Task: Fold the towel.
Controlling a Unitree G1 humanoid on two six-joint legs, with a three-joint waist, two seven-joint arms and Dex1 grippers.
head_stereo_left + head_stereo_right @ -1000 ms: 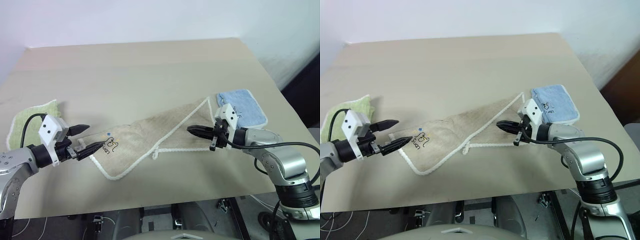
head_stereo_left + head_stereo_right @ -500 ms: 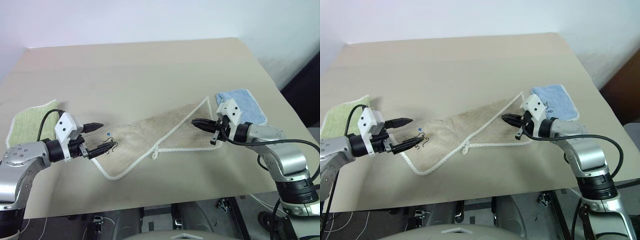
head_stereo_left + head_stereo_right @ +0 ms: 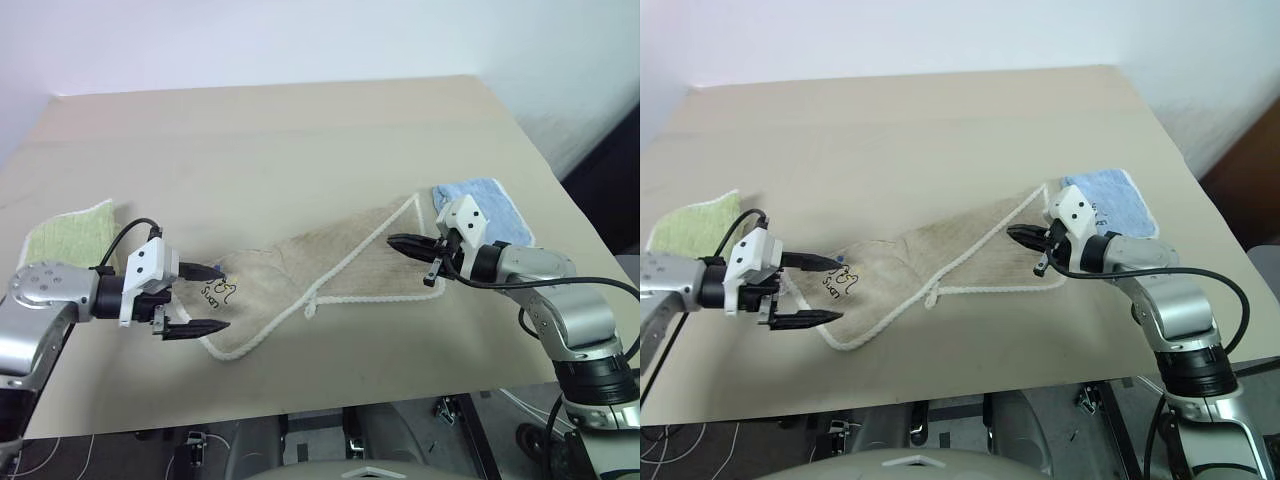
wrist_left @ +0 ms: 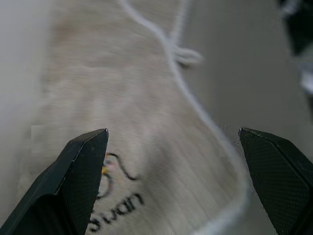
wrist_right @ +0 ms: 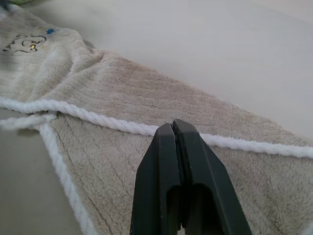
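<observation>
Your towel [image 3: 320, 262] lies flat on the table [image 3: 300, 140], stretched slantwise from its lettered corner near the left to a white-corded corner further off on the right, already doubled once along its uncorded far edge, with the small loop [image 3: 311, 309] sticking out of the near edge. Your left gripper [image 3: 203, 298] stands as wide as it goes, one finger over the lettering [image 3: 220, 293] and the other just off the near-left corner, holding nothing. Your right gripper [image 3: 394, 241] is pressed fully shut above the right part of the towel and has no cloth in it. The risk on the left is a shallow bite — the lower finger looks to be outside the corded edge, so if you close from here you may catch only the cord or nothing at all, and the corner could slide away. On the right, closed fingers can only push, and a push would likely bunch the upper layer and spoil the existing fold. Mind the light blue folded towel [image 3: 490, 205] just beyond the right corner and the light green one [image 3: 65, 232] far left — a wide sweep could drag either.
</observation>
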